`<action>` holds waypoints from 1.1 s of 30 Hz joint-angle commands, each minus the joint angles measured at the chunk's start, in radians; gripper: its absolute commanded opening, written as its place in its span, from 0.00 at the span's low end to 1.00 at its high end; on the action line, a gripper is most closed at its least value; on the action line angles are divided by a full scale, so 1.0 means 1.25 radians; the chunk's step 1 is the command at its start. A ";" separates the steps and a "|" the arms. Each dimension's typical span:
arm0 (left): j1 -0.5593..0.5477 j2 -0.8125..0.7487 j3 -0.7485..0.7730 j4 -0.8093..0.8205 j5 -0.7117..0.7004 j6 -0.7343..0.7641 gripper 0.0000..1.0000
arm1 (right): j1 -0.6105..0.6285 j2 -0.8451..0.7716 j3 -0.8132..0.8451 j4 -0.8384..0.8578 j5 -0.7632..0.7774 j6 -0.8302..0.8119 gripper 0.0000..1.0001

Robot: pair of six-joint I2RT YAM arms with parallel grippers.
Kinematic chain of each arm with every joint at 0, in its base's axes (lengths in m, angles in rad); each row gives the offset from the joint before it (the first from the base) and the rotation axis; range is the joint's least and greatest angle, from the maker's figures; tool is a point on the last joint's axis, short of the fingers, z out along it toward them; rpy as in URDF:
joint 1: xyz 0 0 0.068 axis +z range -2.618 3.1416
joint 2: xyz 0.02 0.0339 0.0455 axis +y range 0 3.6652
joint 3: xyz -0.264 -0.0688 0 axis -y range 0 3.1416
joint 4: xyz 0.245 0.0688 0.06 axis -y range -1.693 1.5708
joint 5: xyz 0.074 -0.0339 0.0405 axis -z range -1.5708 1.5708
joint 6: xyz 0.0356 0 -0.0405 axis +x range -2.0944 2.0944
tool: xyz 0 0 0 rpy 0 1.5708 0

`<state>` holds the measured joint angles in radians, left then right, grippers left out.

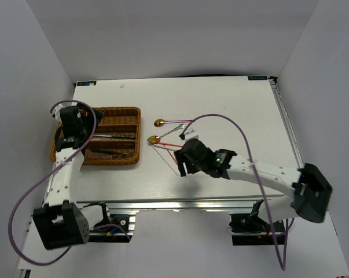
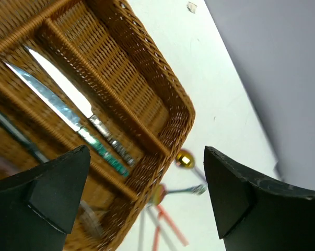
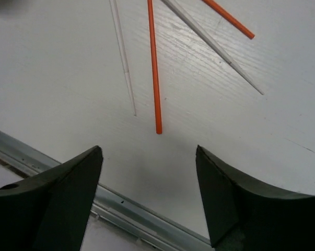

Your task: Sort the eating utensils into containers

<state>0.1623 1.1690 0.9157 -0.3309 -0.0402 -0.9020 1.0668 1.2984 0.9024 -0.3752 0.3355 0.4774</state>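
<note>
"What lies in the wicker tray (image 2: pixel 147 52)?"
"Two knives (image 2: pixel 68 112) side by side in one slot, and a dark-handled piece (image 2: pixel 16 133) in the next."
"And beyond the rim?"
"A gold spoon (image 2: pixel 185 160) and a red chopstick (image 2: pixel 172 226) on the white table (image 2: pixel 225 104). The left gripper (image 2: pixel 147 151) is spread wide and holds nothing."

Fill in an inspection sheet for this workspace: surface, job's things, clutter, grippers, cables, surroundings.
Surface: white tabletop, flat.
Job's things: brown woven wicker tray holds two silver-bladed knives and more; two gold-bowled spoons, orange-red chopsticks and silver chopsticks lie outside it on the tabletop.
Clutter: small white scrap near the far edge.
Grippers: left gripper open above the tray; right gripper open above the chopstick tips; both empty.
Cables: purple cable looping from each arm.
Surroundings: grey walls on three sides.
</note>
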 commanded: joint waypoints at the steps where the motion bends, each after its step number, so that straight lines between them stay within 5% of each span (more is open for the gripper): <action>1: 0.004 -0.114 -0.008 -0.111 0.015 0.228 0.98 | -0.001 0.108 0.079 0.011 -0.014 -0.024 0.73; 10: -0.001 -0.377 -0.146 -0.120 0.007 0.334 0.98 | -0.027 0.307 0.202 0.020 -0.040 -0.097 0.45; 20: -0.070 -0.374 -0.163 -0.121 -0.001 0.319 0.98 | -0.124 0.369 0.268 0.082 -0.196 -0.247 0.44; 25: -0.080 -0.376 -0.163 -0.121 -0.007 0.318 0.98 | -0.224 0.440 0.388 0.026 -0.179 -0.158 0.63; 27: -0.080 -0.371 -0.163 -0.118 -0.002 0.319 0.98 | -0.247 0.491 0.435 -0.002 -0.138 -0.062 0.86; 33: -0.080 -0.343 -0.162 -0.116 0.014 0.323 0.98 | -0.274 0.645 0.673 -0.002 -0.107 -0.200 0.89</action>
<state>0.0658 0.7284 0.7132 -0.4854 -0.0406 -0.5121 0.7303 2.0357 1.6234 -0.3836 0.1982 0.3279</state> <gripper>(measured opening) 0.981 0.893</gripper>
